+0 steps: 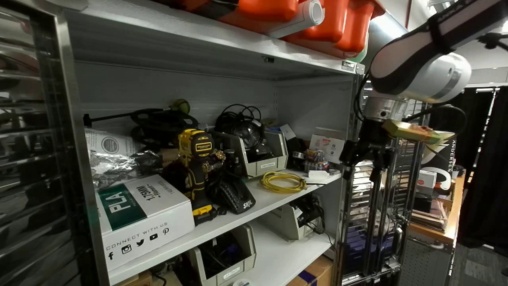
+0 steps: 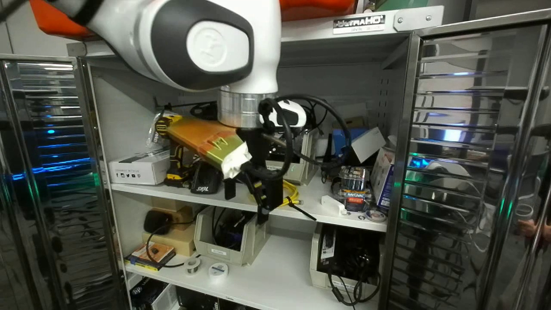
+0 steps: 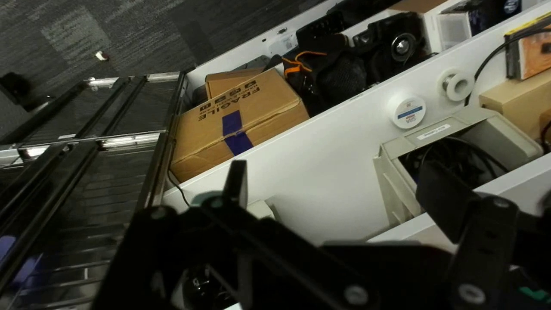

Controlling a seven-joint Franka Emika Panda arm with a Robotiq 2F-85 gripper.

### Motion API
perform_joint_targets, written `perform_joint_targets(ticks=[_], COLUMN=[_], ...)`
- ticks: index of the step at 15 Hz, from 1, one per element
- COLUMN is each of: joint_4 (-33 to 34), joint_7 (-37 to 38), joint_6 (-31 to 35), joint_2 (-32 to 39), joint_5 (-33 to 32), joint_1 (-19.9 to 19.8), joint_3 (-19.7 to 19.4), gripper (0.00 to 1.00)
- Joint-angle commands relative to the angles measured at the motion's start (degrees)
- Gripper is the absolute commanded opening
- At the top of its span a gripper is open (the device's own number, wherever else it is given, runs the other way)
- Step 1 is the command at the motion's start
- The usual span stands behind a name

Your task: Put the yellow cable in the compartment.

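Standing open, cabinet [image 1: 174, 83]: we see its shiny doors [image 2: 456, 142] swung out on both sides.
Arm [image 2: 185, 47]: leaning across the cabinet front in an exterior view.
Upper shelf [image 1: 262, 200]: white, above the lower shelf [image 3: 323, 185].
Carton [image 3: 262, 116]: beneath the lower shelf in our wrist view, marked FRAGILE and banded with purple tape [image 3: 233, 124].
White box [image 1: 147, 234]: on the upper shelf, labelled PLA.
Bin [image 1: 266, 166]: on that same shelf, heaped with black cords [image 1: 228, 122].
Claw [image 1: 360, 174]: pointing down, clear of the shelves; we see its fingers [image 3: 445, 202] spread wide with nothing held between them.
Drill [image 1: 196, 147]: upright between the white box and the charger [image 1: 234, 194].
Yellow cable [image 1: 282, 190]: coiled on the upper shelf before the bin, near the front edge, where we see it apart from the claw.
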Motion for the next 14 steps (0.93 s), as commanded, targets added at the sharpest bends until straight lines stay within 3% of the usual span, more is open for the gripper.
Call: perform_joint_targets(ticks=[1,7,14], joint_4=[9.94,21.55,31.78], joint_7=[3.70,8.20,10.61], joint_6=[2.46,6.70,7.66], joint_2=[10.83,22.72,30.53], joint_5=[-0.95,-0.87,-0.97], joint_1=[-0.33,-0.07,1.19], joint_3=[1.48,2.63,4.31], gripper=[1.00,1.00,1.00])
